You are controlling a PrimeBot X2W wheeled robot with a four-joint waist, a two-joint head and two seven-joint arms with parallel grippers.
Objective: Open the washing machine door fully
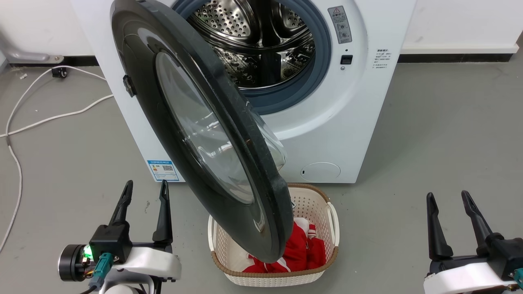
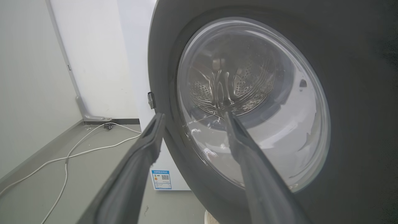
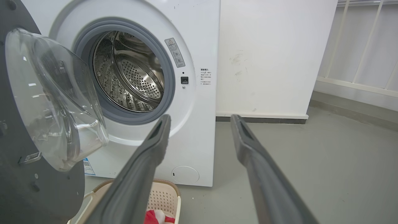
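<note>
Standing half-swung, the washing machine door (image 1: pixel 196 134) juts just right of the empty, spread left tool (image 1: pixel 147 182); the right tool (image 1: pixel 448 194), likewise spread and empty, sits well apart. Next, likely: nudging its inner face farther round.

Your floor (image 1: pixel 429 134) is plain grey and smooth. The white washing machine (image 1: pixel 359 102) stands on it against the wall. A white basket (image 1: pixel 333 220) sits just in front of the machine. A white cable (image 1: pixel 53 119) trails loose on your left.

The washing machine door (image 1: pixel 192 134) hangs over the basket (image 1: pixel 331 228), before the drum (image 1: pixel 253 36).
</note>
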